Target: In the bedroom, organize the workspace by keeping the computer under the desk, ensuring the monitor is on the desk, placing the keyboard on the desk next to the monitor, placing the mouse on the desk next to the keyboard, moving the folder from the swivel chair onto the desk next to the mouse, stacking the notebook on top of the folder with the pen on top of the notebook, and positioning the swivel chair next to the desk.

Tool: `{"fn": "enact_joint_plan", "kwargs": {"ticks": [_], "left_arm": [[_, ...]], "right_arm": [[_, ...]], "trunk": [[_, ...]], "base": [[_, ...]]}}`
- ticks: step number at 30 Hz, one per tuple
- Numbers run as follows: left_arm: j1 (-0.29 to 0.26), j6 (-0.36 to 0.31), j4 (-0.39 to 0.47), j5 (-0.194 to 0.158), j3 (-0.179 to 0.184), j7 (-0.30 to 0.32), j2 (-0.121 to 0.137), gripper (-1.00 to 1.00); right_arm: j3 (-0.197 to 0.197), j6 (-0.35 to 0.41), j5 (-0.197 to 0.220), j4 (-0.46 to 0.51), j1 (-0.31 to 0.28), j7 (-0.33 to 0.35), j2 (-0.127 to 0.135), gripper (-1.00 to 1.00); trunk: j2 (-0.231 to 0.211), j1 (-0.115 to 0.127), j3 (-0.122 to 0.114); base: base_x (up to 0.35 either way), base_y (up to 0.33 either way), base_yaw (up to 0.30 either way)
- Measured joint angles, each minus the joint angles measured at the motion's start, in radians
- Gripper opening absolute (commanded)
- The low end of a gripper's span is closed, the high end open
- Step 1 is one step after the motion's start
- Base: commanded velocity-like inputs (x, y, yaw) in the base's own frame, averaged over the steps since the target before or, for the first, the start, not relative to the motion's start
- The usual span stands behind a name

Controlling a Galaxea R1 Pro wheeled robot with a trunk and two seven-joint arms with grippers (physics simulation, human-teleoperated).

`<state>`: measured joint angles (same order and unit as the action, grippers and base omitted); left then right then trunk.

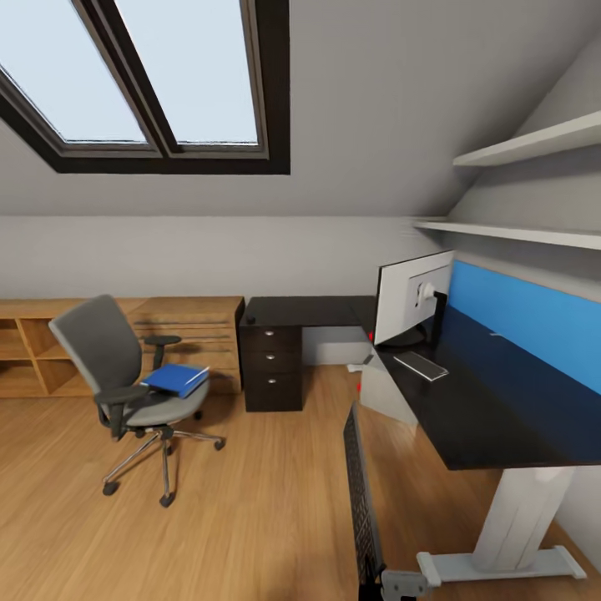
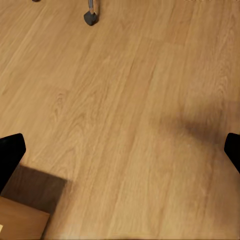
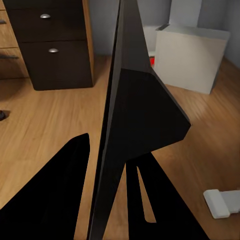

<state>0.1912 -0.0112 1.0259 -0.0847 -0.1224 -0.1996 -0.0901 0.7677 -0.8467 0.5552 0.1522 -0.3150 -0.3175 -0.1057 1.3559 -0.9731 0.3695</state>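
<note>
Right end effector (image 3: pixel 117 165) holding the flat black keyboard (image 1: pixel 363 501) on edge — level it, land beside the white-backed monitor (image 1: pixel 413 296) on the black bench (image 1: pixel 484 417).

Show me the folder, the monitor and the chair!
folder (image 1: pixel 175 379), head view, middle of its blue cover.
monitor (image 1: pixel 411 299), head view, white back panel.
chair (image 1: pixel 96 344), head view, grey backrest.

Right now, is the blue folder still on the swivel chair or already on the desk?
On the chair: the blue folder lies flat on the swivel chair seat, well apart from the desk.

Open floor (image 1: pixel 250 501) between swivel chair (image 1: pixel 125 384) and desk (image 1: pixel 484 401).
</note>
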Motion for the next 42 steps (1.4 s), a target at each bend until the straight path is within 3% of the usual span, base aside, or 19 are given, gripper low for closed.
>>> {"fn": "enact_joint_plan", "kwargs": {"ticks": [13, 20, 25, 28, 31, 32, 33, 34, 36, 38, 39, 40, 41, 42], "left_arm": [[-0.001, 0.003, 0.000, 0.001, 0.000, 0.000, 0.000, 1.00], [0.000, 0.003, 0.000, 0.002, 0.000, 0.000, -0.001, 1.00], [0.000, 0.003, 0.000, 0.000, 0.000, 0.000, 0.000, 1.00], [0.000, 0.003, 0.000, -0.001, 0.000, 0.000, 0.000, 1.00], [0.000, 0.003, 0.000, 0.000, 0.000, 0.000, -0.001, 1.00], [-0.001, 0.003, 0.000, 0.001, 0.000, 0.000, -0.001, 1.00], [0.000, 0.003, 0.000, 0.001, 0.000, 0.000, -0.001, 1.00], [0.000, 0.003, 0.000, 0.001, 0.000, 0.000, -0.002, 1.00], [0.000, 0.003, -0.001, 0.001, 0.000, 0.000, -0.002, 1.00], [0.000, 0.003, -0.001, 0.001, 0.001, 0.000, -0.003, 1.00], [0.000, 0.003, -0.001, 0.001, 0.002, 0.000, -0.003, 1.00], [0.000, 0.003, -0.001, 0.001, 0.002, 0.000, -0.003, 1.00], [0.000, 0.003, -0.002, 0.001, 0.002, 0.000, -0.003, 1.00], [0.000, 0.003, -0.003, 0.001, 0.002, 0.001, -0.003, 1.00]], "right_arm": [[-0.004, -0.001, 0.002, 0.001, 0.000, 0.003, 0.000, -1.00], [-0.001, -0.005, -0.031, 0.034, 0.000, 0.004, -0.012, -1.00], [-0.003, 0.003, -0.050, 0.201, 0.000, 0.002, -0.018, -1.00], [-0.010, 0.028, -0.038, 0.321, 0.000, 0.000, -0.019, -1.00], [-0.012, 0.120, -0.044, 0.463, 0.001, 0.002, -0.018, -1.00], [-0.028, 0.196, -0.014, 0.547, 0.001, 0.001, -0.017, -1.00], [-0.047, 0.248, -0.035, 0.608, 0.000, 0.002, -0.016, -1.00], [-0.058, 0.279, -0.028, 0.635, 0.001, 0.002, -0.017, -1.00], [-0.114, 0.385, 0.019, 0.731, 0.000, 0.023, -0.018, -1.00], [-0.174, 0.506, 0.114, 0.806, 0.000, 0.088, -0.018, -1.00], [-0.227, 0.615, 0.217, 0.840, 0.000, 0.168, -0.016, -1.00], [-0.367, 0.813, 0.410, 0.845, -0.002, 0.349, -0.011, -1.00], [-0.427, 0.968, 0.472, 0.824, -0.001, 0.416, -0.006, -1.00], [-0.491, 1.056, 0.515, 0.818, -0.002, 0.470, 0.002, -1.00]], "trunk": [[0.000, 0.000, 0.016], [0.000, -0.001, 0.016], [0.000, -0.001, 0.016], [0.000, -0.001, 0.016], [0.000, -0.001, 0.016], [0.000, -0.001, 0.016], [0.000, -0.001, 0.016], [0.000, -0.001, 0.016], [0.000, -0.001, 0.016], [0.000, -0.001, 0.016], [0.000, -0.001, 0.016], [0.000, -0.001, 0.016], [0.000, -0.001, 0.016], [0.000, -0.001, 0.016]], "base": [[0.296, 0.095, -0.002], [0.028, 0.000, 0.000], [0.001, 0.000, 0.000], [0.000, 0.000, 0.000], [0.000, 0.000, 0.000], [0.000, 0.000, 0.000], [0.000, 0.000, 0.000], [0.000, 0.000, 0.000], [0.000, 0.000, 0.000], [0.000, 0.000, 0.000], [0.000, 0.000, 0.000], [0.000, 0.000, 0.000], [0.000, 0.000, 0.000], [0.000, 0.000, 0.000]]}}
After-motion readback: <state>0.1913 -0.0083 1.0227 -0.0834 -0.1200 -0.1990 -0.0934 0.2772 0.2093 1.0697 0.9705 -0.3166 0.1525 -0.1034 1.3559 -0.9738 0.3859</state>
